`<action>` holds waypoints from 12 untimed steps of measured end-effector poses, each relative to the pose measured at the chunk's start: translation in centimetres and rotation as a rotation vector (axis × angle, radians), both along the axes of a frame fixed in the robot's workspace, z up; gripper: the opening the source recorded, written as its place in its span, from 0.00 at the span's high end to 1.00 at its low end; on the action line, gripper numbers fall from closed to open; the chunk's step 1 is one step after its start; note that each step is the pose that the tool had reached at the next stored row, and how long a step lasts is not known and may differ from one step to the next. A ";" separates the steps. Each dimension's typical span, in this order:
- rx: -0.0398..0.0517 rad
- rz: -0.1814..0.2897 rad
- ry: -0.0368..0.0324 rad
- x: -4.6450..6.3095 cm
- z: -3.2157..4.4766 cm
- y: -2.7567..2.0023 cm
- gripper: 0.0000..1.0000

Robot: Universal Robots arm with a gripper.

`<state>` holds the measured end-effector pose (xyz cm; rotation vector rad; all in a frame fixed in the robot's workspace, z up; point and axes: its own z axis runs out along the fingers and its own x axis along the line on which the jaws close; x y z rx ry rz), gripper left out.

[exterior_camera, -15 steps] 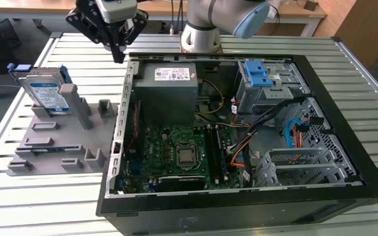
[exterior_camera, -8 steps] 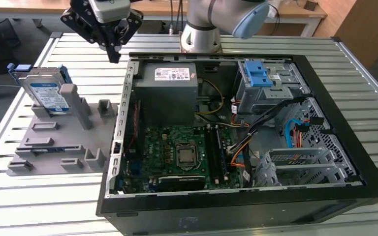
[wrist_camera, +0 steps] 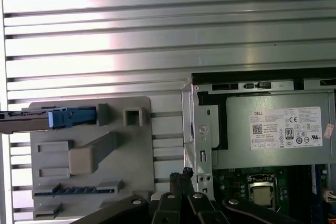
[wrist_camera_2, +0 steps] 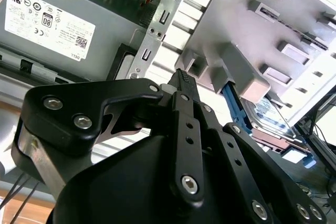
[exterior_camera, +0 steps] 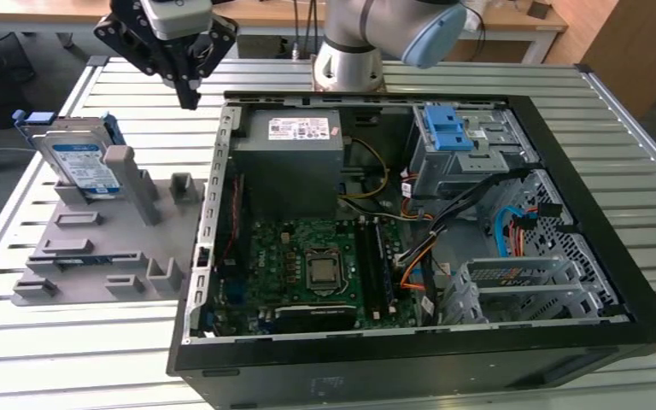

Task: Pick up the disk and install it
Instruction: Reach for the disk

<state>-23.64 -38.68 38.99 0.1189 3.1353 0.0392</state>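
The disk (exterior_camera: 83, 166) is a silver-grey drive with a white-and-blue label and a blue bracket. It stands on edge in a grey holder (exterior_camera: 100, 248) at the exterior view's left. In the first wrist view the disk (wrist_camera: 26, 120) shows edge-on, its blue tab pointing toward the case. It also shows in the second wrist view (wrist_camera_2: 269, 115), behind a holder post. My gripper (exterior_camera: 188, 96) hangs above the table between the holder and the computer case, apart from the disk. Its fingers meet at one tip in both wrist views (wrist_camera_2: 182, 77) (wrist_camera: 184, 174), shut on nothing.
The open computer case (exterior_camera: 601, 282) lies on the slatted metal table (exterior_camera: 55, 359). It holds a grey power-supply box (exterior_camera: 294, 162), a motherboard (exterior_camera: 317, 265) and a grey cage with two blue clips (exterior_camera: 451, 130). The arm's base (exterior_camera: 345, 60) stands behind the case.
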 end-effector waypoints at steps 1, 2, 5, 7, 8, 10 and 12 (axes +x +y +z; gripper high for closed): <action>0.0000 0.000 0.0003 -0.1 -0.01 0.01 0.89; 0.0000 0.000 0.0006 -0.3 -0.01 0.03 0.89; 0.0000 0.000 0.0014 -0.6 -0.03 0.07 0.89; -0.0001 0.000 0.0020 -0.9 -0.04 0.09 0.89; 0.0000 0.000 0.0022 -1.0 -0.05 0.11 0.89; 0.0000 0.000 0.0027 -1.3 -0.07 0.15 0.89; 0.0000 0.000 0.0032 -1.5 -0.09 0.18 0.89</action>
